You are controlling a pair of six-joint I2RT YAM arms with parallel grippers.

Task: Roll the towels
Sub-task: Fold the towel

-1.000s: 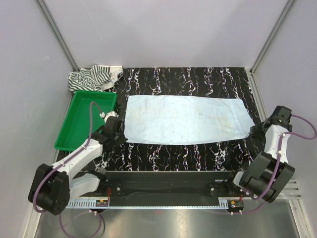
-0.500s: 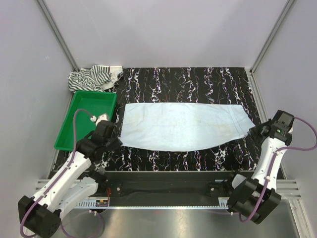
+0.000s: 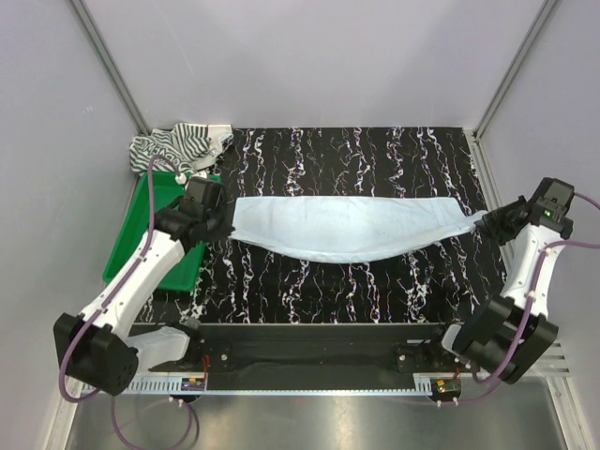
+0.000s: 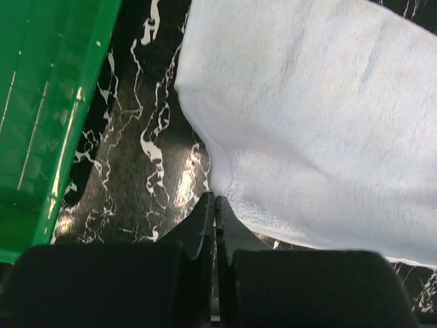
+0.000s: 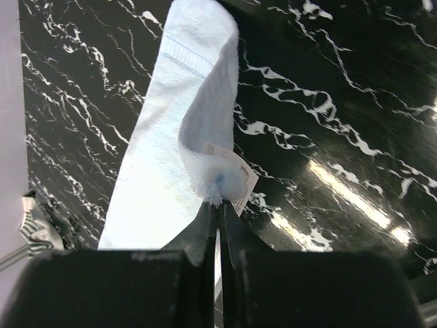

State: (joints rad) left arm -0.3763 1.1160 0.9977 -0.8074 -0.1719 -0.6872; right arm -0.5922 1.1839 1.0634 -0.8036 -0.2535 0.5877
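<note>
I hold blue towel stretched: left gripper pinches one corner, right gripper pinches opposite corner by tag, to fold it for rolling. Middle sags, perhaps touching worktop. Striped towel lies bunched beyond green tray.

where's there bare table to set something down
Two bare strips of the black marbled tabletop: one behind the light blue towel, running right from the striped towel; one in front of it, before the arm bases. The left is crowded: green tray, left gripper; the right gripper pinches the towel's other end.
</note>
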